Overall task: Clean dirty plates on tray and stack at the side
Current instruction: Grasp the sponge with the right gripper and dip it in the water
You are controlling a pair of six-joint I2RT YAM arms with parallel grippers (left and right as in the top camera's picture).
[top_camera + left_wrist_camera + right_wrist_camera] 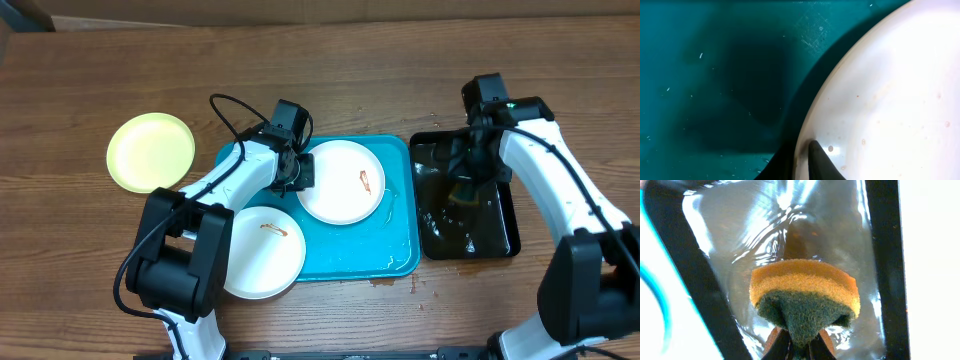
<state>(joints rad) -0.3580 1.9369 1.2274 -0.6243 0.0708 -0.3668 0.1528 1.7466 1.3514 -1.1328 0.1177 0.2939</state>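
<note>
A white plate (345, 185) with a brown-red smear lies at the back of the turquoise tray (400, 255). My left gripper (303, 172) is shut on its left rim; the left wrist view shows the jaws (802, 160) pinching the plate's edge (890, 100) over the tray floor (715, 75). A second smeared white plate (262, 252) lies at the tray's front left, overhanging its edge. The pale yellow-green plate (151, 151) sits on the table to the left, with no smear showing. My right gripper (466, 190) is shut on a yellow-and-green sponge (805, 295), held over water.
A narrow black tray (505, 235) holding water stands right of the turquoise tray; its rim (882, 255) shows in the right wrist view. Small drops and crumbs lie on the wooden table by the turquoise tray's front right corner (412, 285).
</note>
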